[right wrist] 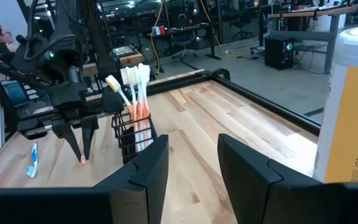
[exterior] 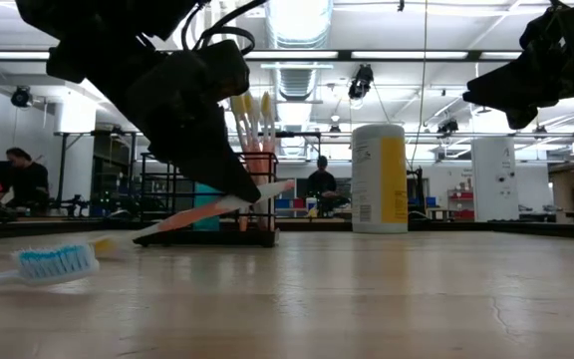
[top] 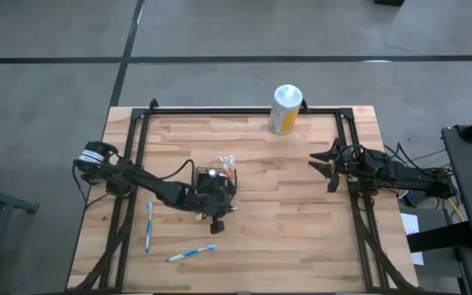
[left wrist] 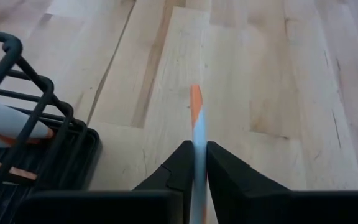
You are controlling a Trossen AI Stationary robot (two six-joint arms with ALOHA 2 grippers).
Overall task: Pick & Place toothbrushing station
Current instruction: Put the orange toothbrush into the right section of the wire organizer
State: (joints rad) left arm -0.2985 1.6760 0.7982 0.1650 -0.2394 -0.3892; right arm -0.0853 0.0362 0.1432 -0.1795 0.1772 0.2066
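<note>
The toothbrushing station, a small black wire basket [top: 216, 175] [right wrist: 131, 134], stands on its base at the table's middle. Several toothbrushes [right wrist: 135, 84] stand in it, heads up. Just near of it, my left gripper [top: 217, 220] [left wrist: 196, 146] is shut on an orange-and-white toothbrush [exterior: 217, 207]. Two blue toothbrushes [top: 148, 226] [top: 191, 254] lie flat on the table at the near left. My right gripper [top: 324, 168] [right wrist: 194, 162] hangs open and holds nothing over the table's right side. My left gripper pinches the orange-and-white toothbrush's handle [left wrist: 197, 132] between its two fingers, which come slanting down from the table's left. The handle runs out past the fingertips to its orange end [left wrist: 194, 94]. The brush is tilted, its low end [exterior: 143, 235] close above the table; whether it touches, I cannot tell.
A tall white-topped canister [top: 285, 108] with a yellow label stands at the far edge, right of the middle. Black rails [top: 244, 110] frame the table's far, left and right sides. Bare wood lies between the basket and my right gripper. People sit in the room behind.
</note>
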